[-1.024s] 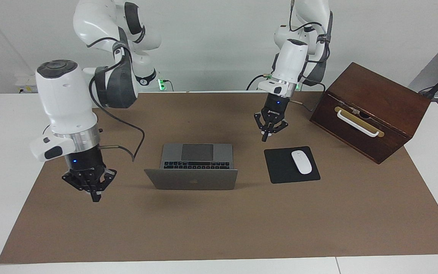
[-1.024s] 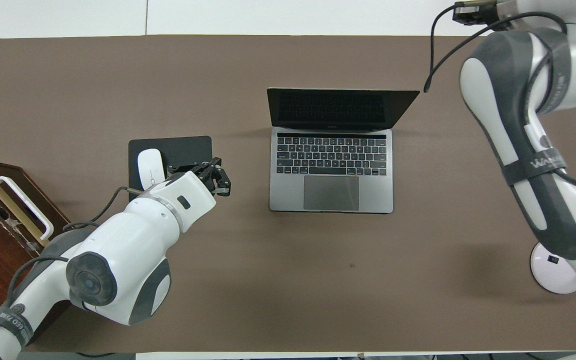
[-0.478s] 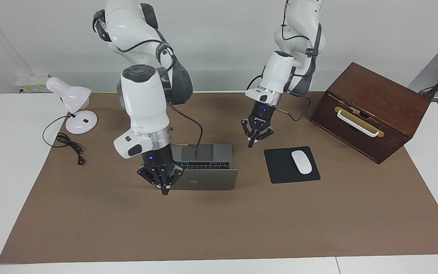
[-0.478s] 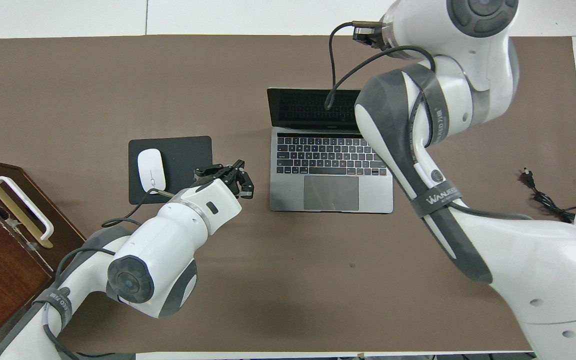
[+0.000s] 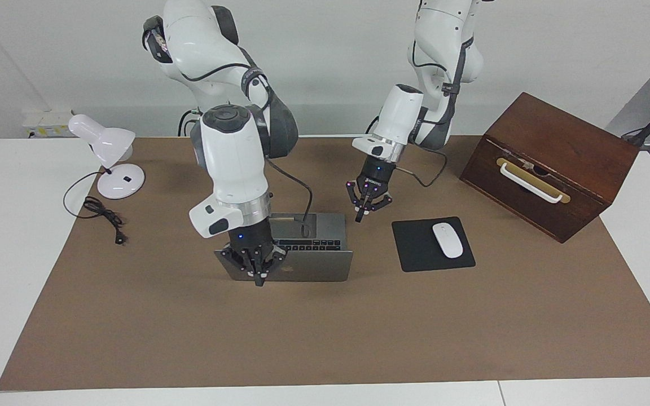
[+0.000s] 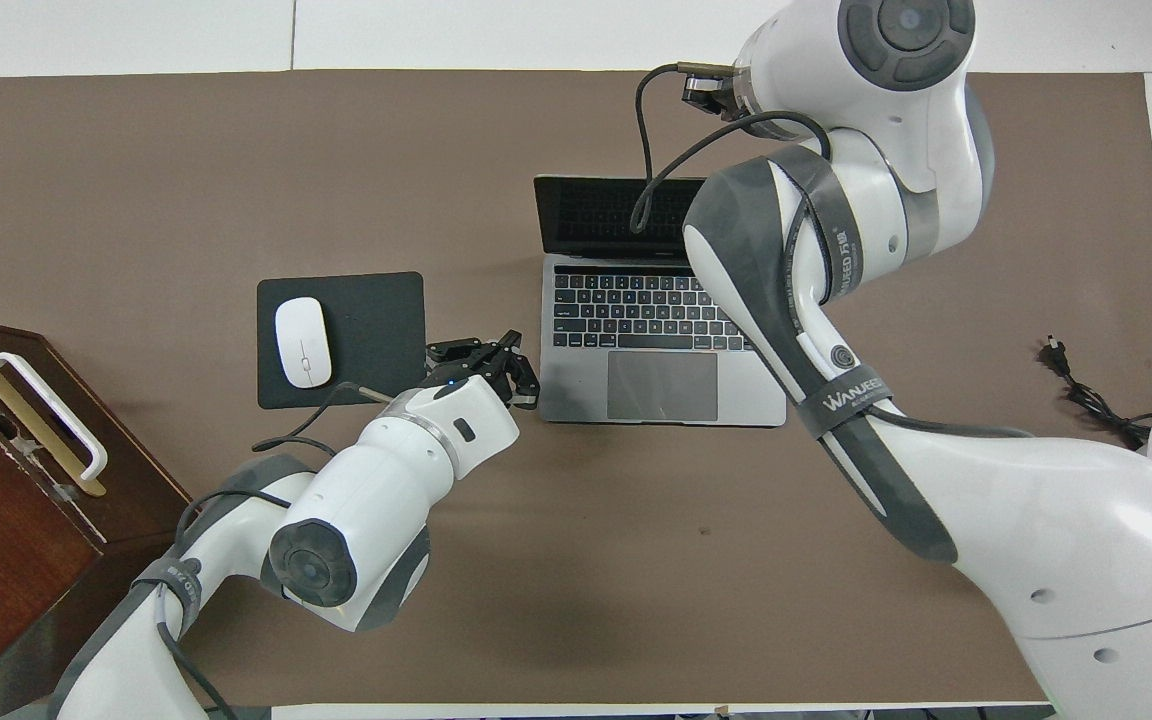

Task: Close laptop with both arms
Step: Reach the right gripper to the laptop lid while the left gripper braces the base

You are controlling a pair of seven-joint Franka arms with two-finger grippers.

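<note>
The thin silver-grey metal laptop [image 5: 302, 248] stands open mid-table; the right gripper [image 5: 258, 274], jaws shut and empty, hangs at its lid, the left gripper [image 5: 362, 212], shut and empty too, beside its base corner. Approach step; next I judge both must push the lid down

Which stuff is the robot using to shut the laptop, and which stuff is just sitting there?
For the job:
laptop, open
right gripper, at its lid
left gripper, beside its base

Just lying about:
mouse
mousepad
wooden box
lamp
</note>
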